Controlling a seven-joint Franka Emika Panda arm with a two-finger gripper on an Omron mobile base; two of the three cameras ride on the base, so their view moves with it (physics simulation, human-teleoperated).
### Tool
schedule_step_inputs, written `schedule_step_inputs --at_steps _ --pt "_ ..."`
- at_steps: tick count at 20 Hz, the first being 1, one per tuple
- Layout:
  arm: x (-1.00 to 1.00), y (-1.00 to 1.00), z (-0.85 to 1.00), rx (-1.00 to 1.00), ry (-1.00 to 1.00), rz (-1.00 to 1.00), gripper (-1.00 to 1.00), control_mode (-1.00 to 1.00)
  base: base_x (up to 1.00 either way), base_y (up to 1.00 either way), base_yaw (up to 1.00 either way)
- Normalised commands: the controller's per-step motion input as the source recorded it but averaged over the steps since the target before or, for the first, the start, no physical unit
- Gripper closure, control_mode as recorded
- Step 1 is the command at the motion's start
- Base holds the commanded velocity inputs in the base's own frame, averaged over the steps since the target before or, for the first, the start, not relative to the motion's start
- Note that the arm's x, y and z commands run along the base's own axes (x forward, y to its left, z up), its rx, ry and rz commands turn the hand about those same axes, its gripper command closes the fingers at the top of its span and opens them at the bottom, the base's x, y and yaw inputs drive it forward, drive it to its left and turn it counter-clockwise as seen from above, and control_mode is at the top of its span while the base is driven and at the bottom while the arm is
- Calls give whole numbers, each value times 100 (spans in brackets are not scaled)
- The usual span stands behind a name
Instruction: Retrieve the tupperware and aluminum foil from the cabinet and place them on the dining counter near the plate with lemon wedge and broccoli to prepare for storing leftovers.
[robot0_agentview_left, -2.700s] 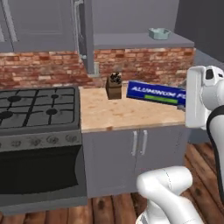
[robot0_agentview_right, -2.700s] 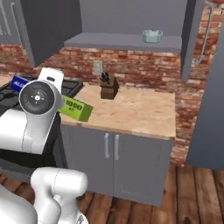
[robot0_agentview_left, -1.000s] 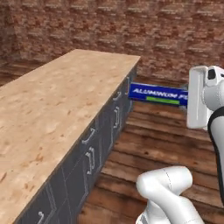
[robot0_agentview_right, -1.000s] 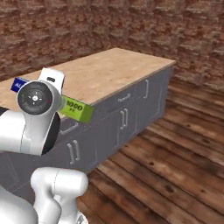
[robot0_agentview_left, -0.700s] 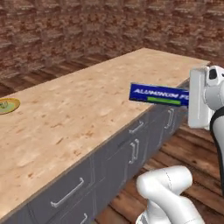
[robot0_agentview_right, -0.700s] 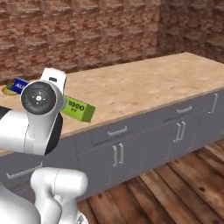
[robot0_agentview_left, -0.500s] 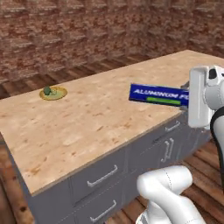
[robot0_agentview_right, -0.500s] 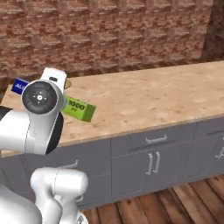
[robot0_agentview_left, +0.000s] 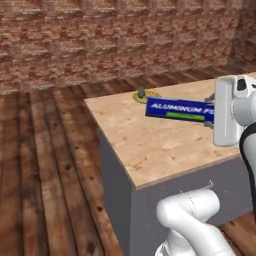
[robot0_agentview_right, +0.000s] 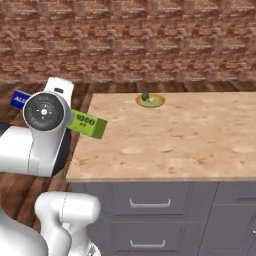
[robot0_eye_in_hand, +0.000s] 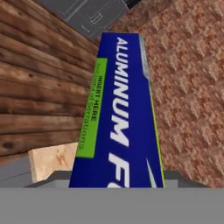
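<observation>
My gripper (robot0_agentview_left: 211, 115) is shut on the aluminum foil (robot0_agentview_left: 179, 110), a long blue box with white lettering that I hold level in the air above the dining counter (robot0_agentview_left: 160, 147). From the right, the aluminum foil's lime-green end (robot0_agentview_right: 89, 124) sticks out past my hand, over the dining counter's (robot0_agentview_right: 180, 142) left edge. At the far end sits a small plate (robot0_agentview_right: 152, 101) with the dark green broccoli (robot0_agentview_right: 145, 96) on it; the lemon wedge is too small to make out. The hand view has my fingertips on both sides of the foil box (robot0_eye_in_hand: 120, 127). The tupperware is out of view.
The counter's light wood top ends in a corner (robot0_agentview_left: 131, 186) close to my base. Grey drawers with handles (robot0_agentview_right: 150, 203) run below its front. Wooden plank floor (robot0_agentview_left: 50, 165) lies to the left, and a brick wall (robot0_agentview_left: 100, 40) closes the back.
The base has swung round, so the whole scene has shifted: the counter's end and the plate now lie in front. The foil box has stayed in my grip.
</observation>
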Motion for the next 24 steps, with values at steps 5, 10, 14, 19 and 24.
schedule_step_inputs --at_steps 5,10,14,19,24 --pt "0 0 0 0 0 0 100 100 47 100 14" --pt "0 0 0 0 0 0 100 100 70 100 2" --pt "0 0 0 0 0 0 100 100 74 100 -22" --pt "0 0 0 0 0 0 100 100 66 95 -68" --pt "0 0 0 0 0 0 100 100 48 84 -77"
